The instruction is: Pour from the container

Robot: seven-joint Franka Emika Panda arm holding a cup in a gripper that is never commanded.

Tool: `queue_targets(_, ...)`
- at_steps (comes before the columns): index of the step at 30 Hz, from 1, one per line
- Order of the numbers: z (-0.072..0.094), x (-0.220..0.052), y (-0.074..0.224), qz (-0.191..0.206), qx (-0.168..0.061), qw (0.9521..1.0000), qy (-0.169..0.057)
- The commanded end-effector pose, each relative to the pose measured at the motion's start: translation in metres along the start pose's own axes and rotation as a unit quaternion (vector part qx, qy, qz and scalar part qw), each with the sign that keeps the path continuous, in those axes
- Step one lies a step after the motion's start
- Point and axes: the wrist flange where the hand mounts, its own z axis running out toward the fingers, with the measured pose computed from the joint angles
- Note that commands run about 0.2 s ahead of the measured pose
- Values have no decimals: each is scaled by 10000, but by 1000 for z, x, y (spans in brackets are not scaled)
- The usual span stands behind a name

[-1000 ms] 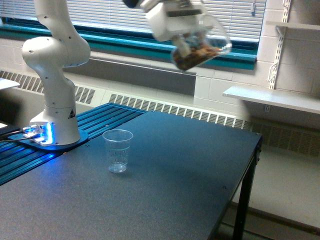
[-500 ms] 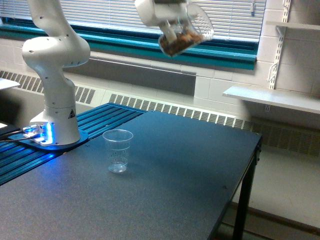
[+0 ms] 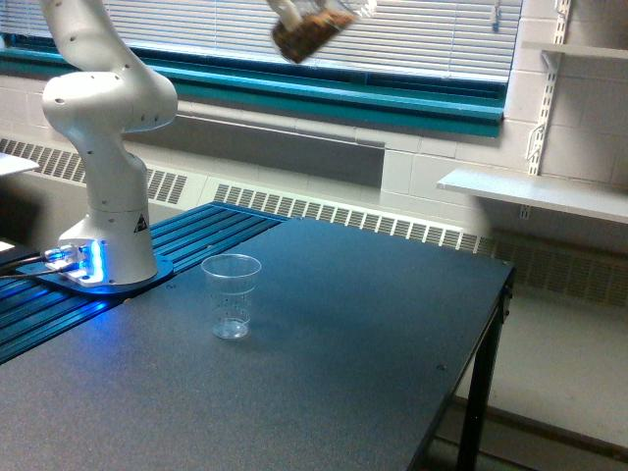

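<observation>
At the top edge of the exterior view, the small clear, rounded container (image 3: 312,27) with brown contents is hanging tilted, high above the dark grey table (image 3: 324,373). Its gripper is lying out of frame, so its grip cannot be told. Below, a tapered clear plastic cup (image 3: 232,295) is standing upright near the white robot arm base (image 3: 108,177).

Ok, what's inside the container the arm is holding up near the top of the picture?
The container holds brown, lumpy material piled at its lower end. What it is exactly can't be told, and the container's upper part and the jaws are cut off by the frame edge.
</observation>
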Motion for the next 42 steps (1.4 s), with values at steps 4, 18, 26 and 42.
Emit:
queue_targets(4,-35,-6,31,191,188,9995,192)
queue_targets(18,-61,-22,47,303,591,9974,279)
queue_targets(26,-37,-31,53,307,485,9983,47)
queue_targets(42,0,-53,78,375,145,9987,-315)
